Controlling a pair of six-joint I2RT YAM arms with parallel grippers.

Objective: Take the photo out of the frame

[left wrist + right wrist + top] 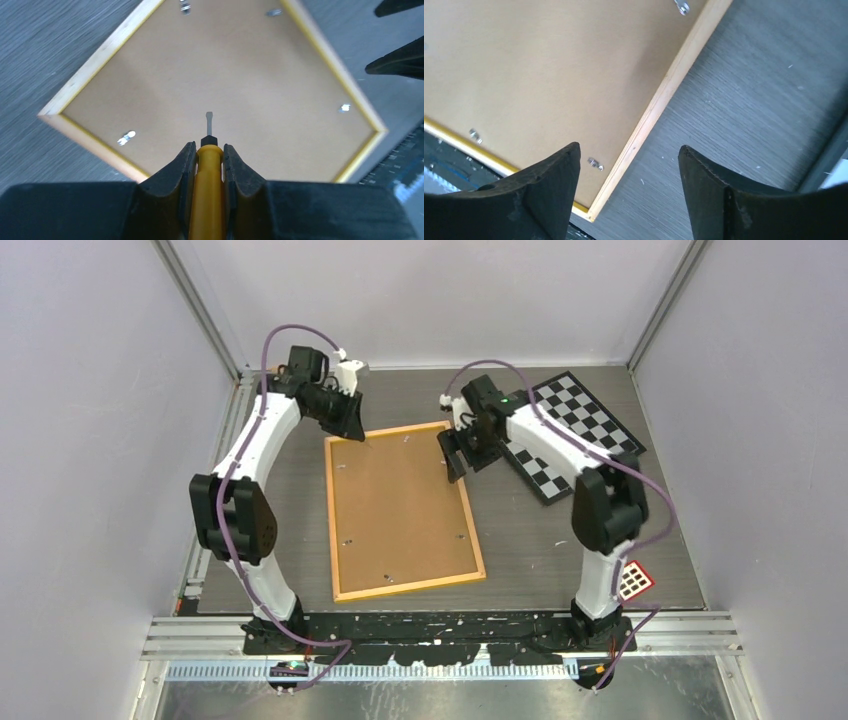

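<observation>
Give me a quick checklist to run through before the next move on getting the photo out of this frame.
1. The frame lies back up: ok.
2. The left claw is shut on the screwdriver: ok.
3. The screwdriver tip is at a clip: not ok. It points at bare backing, between clips.
4. The right claw is open, over the frame's right edge: ok.
5. The clips are turned clear of the backing: not ok.
6. The photo is in place underneath: cannot tell, it is hidden.
</observation>
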